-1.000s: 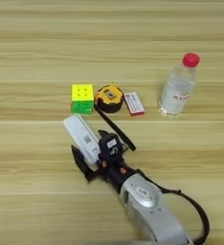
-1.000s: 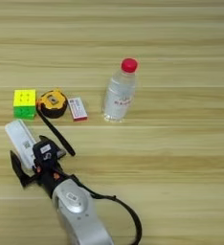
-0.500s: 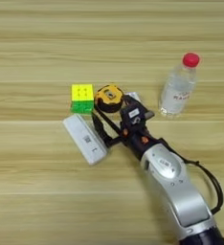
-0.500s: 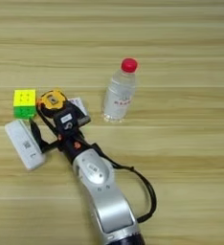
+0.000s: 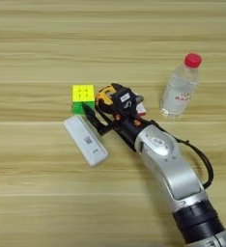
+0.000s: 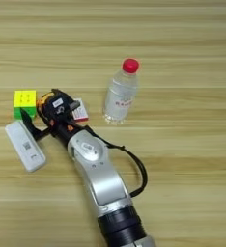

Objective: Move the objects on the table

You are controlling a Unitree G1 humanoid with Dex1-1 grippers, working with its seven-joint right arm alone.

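My right gripper point(image 5: 96, 108) hovers just right of the multicolour puzzle cube point(image 5: 82, 95), above the upper end of the white flat device point(image 5: 85, 141). It looks open and holds nothing: one black finger point(image 5: 91, 116) points at the cube's lower right corner, the other lies over the yellow-black tape measure point(image 5: 104, 95). The wrist hides most of the tape measure and of the small red-white box point(image 6: 79, 110). A clear red-capped bottle point(image 5: 180, 87) stands upright to the right. The white device lies flat on the table point(image 5: 47, 202), slanted.
My silver forearm point(image 5: 170, 169) crosses the table from the bottom right, with a black cable point(image 5: 205, 164) looping off its right side. Bare wood stretches along the far side, the left and the near left.
The gripper rose off the white device and swung up and right toward the cube and tape measure. The device now lies flat where it was.
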